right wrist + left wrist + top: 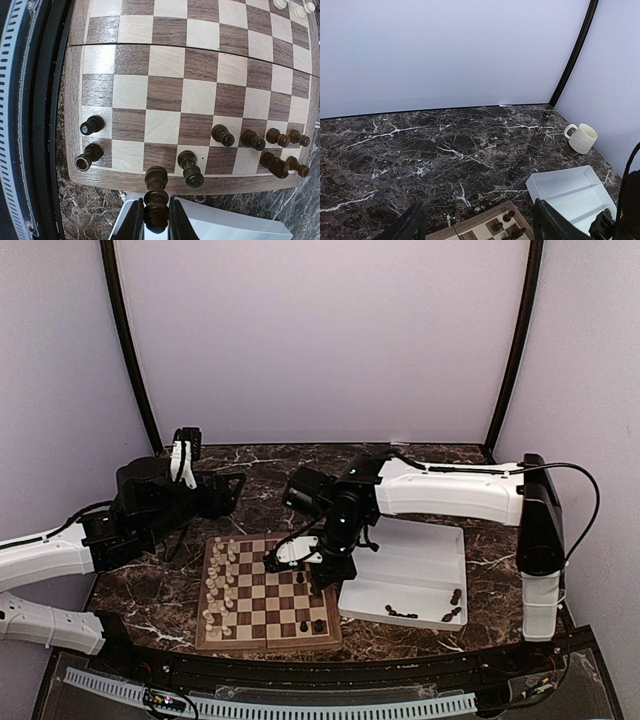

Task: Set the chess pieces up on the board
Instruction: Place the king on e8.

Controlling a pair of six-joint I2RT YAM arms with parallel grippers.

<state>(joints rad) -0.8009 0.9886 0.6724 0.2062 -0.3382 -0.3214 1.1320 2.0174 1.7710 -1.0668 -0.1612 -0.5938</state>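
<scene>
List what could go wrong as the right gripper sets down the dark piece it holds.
1. The right gripper holds the dark piece close beside a standing dark piece. Lowering it here may knock that neighbour over.
2. The held piece appears to hang over the raised frame of the board, not over a square. Released here, it would likely tip or roll toward the white tray.

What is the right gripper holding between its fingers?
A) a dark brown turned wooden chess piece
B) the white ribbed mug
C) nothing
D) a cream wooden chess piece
A: the right wrist view shows the right gripper shut on a dark brown turned wooden chess piece beside the checkered wooden board.
</scene>
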